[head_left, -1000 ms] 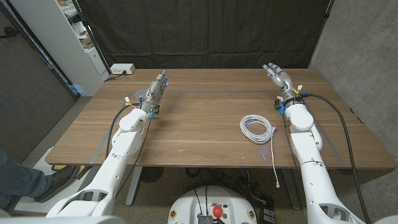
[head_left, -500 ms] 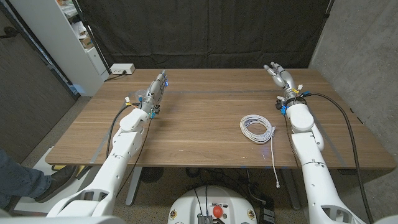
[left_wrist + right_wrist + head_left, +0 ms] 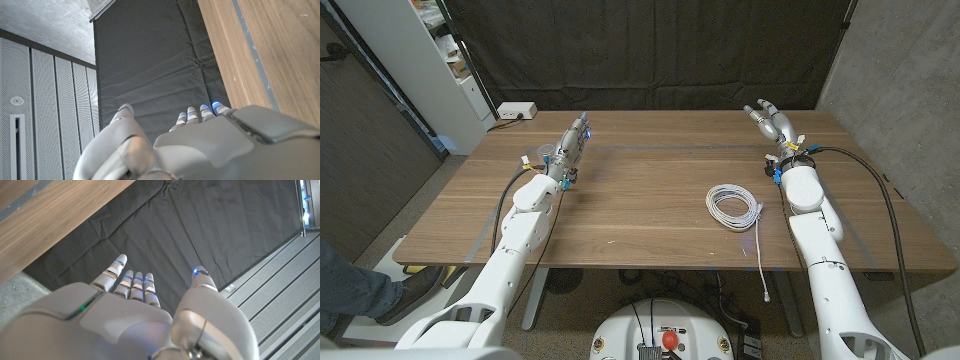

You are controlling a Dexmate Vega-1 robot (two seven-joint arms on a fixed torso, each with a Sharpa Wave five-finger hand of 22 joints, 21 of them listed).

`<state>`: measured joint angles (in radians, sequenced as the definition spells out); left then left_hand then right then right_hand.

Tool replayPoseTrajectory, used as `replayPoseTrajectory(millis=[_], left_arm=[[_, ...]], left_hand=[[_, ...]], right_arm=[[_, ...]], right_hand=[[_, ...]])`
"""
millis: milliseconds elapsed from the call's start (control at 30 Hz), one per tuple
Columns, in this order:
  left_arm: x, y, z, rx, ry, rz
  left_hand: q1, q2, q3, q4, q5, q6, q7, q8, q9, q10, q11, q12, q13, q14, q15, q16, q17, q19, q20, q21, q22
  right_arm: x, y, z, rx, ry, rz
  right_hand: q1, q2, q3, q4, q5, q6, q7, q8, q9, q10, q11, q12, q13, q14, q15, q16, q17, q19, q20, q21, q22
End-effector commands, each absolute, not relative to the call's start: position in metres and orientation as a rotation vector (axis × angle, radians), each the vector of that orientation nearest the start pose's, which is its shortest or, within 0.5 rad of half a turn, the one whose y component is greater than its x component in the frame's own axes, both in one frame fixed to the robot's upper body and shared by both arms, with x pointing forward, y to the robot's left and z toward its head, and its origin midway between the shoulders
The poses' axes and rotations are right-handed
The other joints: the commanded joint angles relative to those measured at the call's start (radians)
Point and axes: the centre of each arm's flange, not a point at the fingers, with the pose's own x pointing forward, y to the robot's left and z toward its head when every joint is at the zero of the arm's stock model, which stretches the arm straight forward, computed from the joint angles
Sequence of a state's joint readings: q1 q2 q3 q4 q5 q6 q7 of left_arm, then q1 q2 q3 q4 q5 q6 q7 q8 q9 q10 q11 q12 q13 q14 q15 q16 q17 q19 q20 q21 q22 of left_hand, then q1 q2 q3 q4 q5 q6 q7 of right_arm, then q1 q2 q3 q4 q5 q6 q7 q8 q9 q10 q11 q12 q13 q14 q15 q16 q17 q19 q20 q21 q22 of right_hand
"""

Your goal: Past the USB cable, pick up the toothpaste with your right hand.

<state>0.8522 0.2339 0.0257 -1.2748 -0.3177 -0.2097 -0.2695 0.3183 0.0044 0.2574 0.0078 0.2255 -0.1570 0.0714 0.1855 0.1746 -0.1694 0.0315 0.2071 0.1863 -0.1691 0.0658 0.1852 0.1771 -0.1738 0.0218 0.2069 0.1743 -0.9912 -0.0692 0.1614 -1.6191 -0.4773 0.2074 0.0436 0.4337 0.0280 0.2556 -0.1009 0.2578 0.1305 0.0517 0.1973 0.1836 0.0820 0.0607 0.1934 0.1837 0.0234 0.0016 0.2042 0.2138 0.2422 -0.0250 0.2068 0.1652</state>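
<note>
No toothpaste visible. Right hand (image 3: 769, 121) empty, fingers (image 3: 131, 282) extended at the bench's (image 3: 650, 200) far edge, beyond the USB cable (image 3: 733, 208). Locate the target before closing.

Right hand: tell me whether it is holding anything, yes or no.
No. In the head view the right hand is at the table's far edge with fingers apart and nothing in it, beyond the coiled USB cable.

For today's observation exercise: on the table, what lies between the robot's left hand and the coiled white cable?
In the head view, only bare wooden table lies between the left hand and the white cable.
</note>
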Motion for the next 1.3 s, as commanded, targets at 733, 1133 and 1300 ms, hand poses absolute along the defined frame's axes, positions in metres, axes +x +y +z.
replayPoseTrajectory(millis=[733,1133,1300], left_arm=[[0.6554,0.2874,-0.0073,0.023,-0.635,-0.225],[0.6504,0.2876,-0.0052,0.041,-0.631,-0.219],[0.6482,0.2872,-0.0047,0.042,-0.637,-0.214]], left_hand=[[0.016,0.000,0.004,-0.013,-0.004,0.006,0.000,0.005,0.002,-0.039,-0.013,0.000,0.002,-0.059,-0.013,0.001,0.003,-0.065,0.011,-0.005,0.004],[0.018,0.001,0.004,-0.015,-0.005,0.006,-0.004,0.004,0.002,-0.037,-0.015,0.000,0.002,-0.059,-0.017,0.001,0.003,-0.066,0.013,-0.006,0.004],[0.018,0.001,0.004,-0.017,-0.005,0.006,-0.007,0.004,0.002,-0.037,-0.015,0.000,0.002,-0.059,-0.017,0.001,0.003,-0.065,0.013,-0.006,0.004]], right_arm=[[0.5779,-0.3100,0.0292,-0.766,-0.723,-0.370],[0.5775,-0.3096,0.0292,-0.801,-0.714,-0.393],[0.5771,-0.3110,0.0294,-0.817,-0.705,-0.401]], right_hand=[[0.026,-0.001,0.008,-0.015,-0.002,-0.002,-0.005,0.000,0.006,0.002,-0.012,0.001,0.006,0.011,-0.005,0.008,0.002,0.010,0.000,-0.006,0.005],[0.032,-0.001,0.010,-0.020,0.000,-0.006,-0.006,-0.001,0.007,0.025,-0.005,0.010,0.007,0.009,-0.005,0.006,0.002,0.008,0.001,-0.009,0.005],[0.037,0.002,0.013,-0.023,0.000,-0.004,-0.007,0.000,0.007,0.030,-0.004,0.012,0.007,0.009,-0.005,0.006,0.001,0.008,0.002,-0.010,0.005]])
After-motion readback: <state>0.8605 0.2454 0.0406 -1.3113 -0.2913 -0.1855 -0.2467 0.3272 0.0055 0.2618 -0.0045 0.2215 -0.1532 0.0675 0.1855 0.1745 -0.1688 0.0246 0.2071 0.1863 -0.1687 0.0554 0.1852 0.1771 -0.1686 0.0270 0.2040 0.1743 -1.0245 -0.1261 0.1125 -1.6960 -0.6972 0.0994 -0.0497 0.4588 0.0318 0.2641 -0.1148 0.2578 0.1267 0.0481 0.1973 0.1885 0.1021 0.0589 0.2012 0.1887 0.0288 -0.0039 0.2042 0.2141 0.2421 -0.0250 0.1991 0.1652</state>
